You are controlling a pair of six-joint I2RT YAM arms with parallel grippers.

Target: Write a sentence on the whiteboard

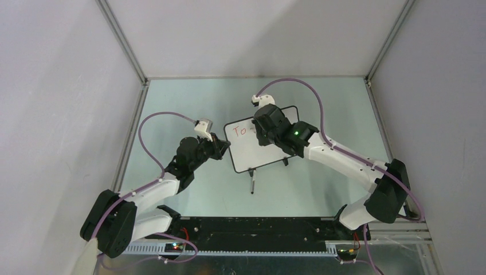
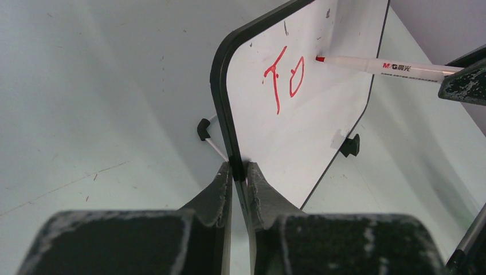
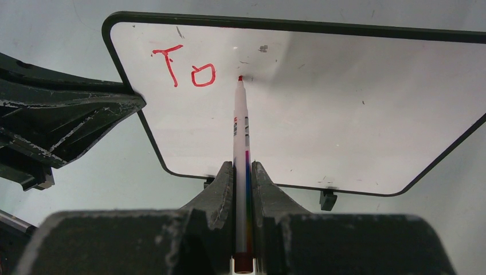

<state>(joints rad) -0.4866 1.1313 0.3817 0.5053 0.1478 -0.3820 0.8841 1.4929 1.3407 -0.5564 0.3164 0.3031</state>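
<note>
On the pale green table (image 1: 321,97), inside the grey-walled booth, it's mostly my two arms and a little board. My left arm (image 1: 155,192) comes in from the near left and my right arm (image 1: 349,157) from the near right, and they meet around the middle of the table.

The whiteboard (image 1: 246,152) stands there propped on its small black feet (image 3: 327,199), with its face tilted back and turned toward my right side. It's a glossy white board with a thin black rounded frame, and there are a few dark specks on it.

My left gripper (image 2: 239,166) is pinching the board's left edge, with one finger on the front and one on the back, so it's clamped right on the frame. My right gripper (image 3: 243,166) is closed tight around the marker (image 3: 240,126), a slim white pen with a rainbow strip on the barrel. It runs straight out between my fingers toward the board.

The marker's red tip (image 3: 240,78) sits right at the board's face and looks like it's touching, just to the right of the writing. The sentence (image 3: 183,71) only reads "To" in red, up in the top left corner of the board.

A thin whitish stick thing (image 1: 252,184) lies on the table just in front of the board. I honestly can't tell what it is from up there.
</note>
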